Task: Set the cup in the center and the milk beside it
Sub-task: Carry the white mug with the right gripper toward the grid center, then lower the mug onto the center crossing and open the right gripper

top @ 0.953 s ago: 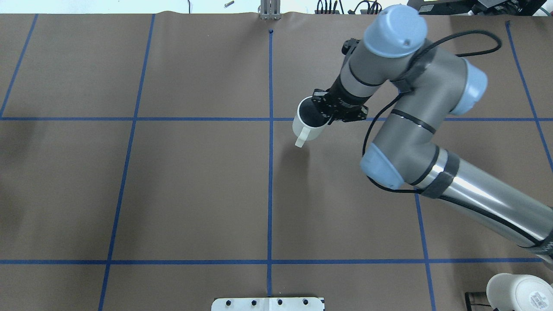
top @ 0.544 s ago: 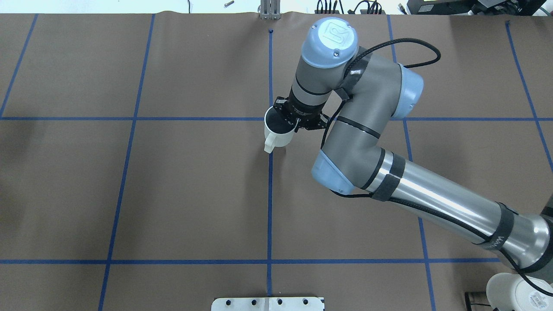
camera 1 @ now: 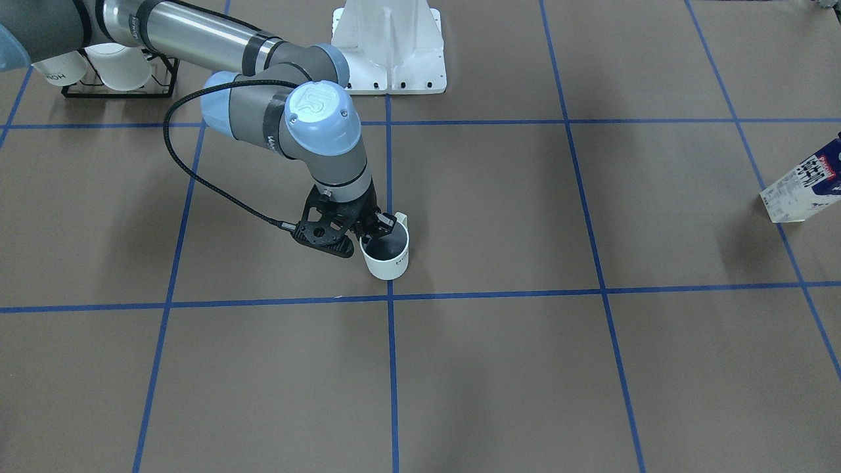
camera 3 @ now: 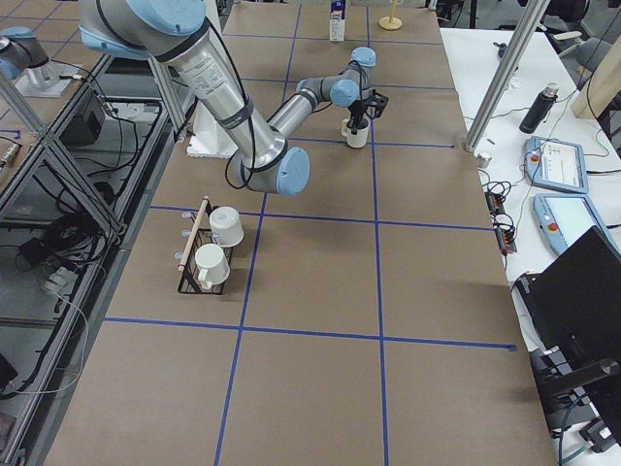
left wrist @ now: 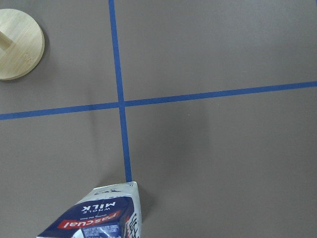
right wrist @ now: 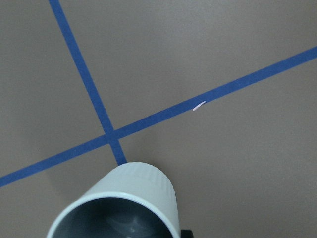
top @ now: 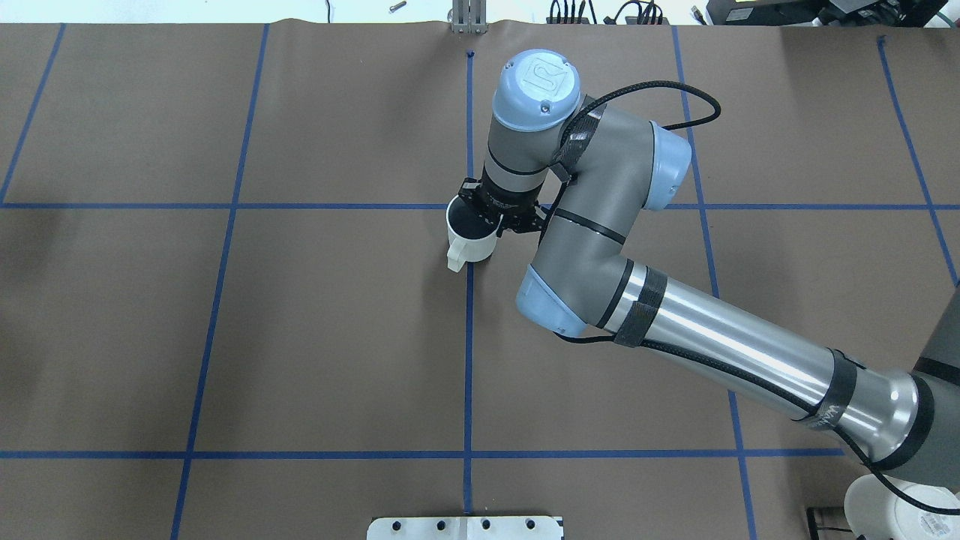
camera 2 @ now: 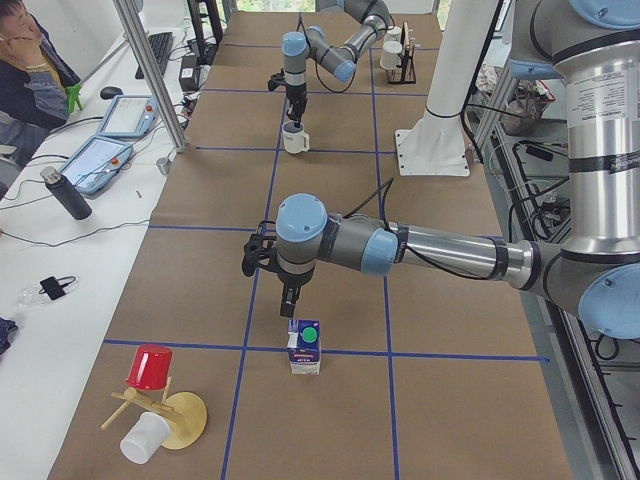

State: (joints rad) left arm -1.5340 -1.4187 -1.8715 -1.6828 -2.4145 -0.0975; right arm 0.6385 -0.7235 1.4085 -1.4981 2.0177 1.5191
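Table (top: 300, 337): one milk (camera 2: 304, 350) (one gripped cup (top: 472, 245))

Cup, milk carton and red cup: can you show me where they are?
cup (camera 1: 387, 263), front-facing view, on its white outer wall.
milk carton (camera 2: 300, 358), left side view, on its front face.
red cup (camera 2: 150, 367), left side view, on its side.

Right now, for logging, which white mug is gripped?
The small white mug by the middle blue-tape crossing, pinched by the right gripper; the racked two sit untouched.
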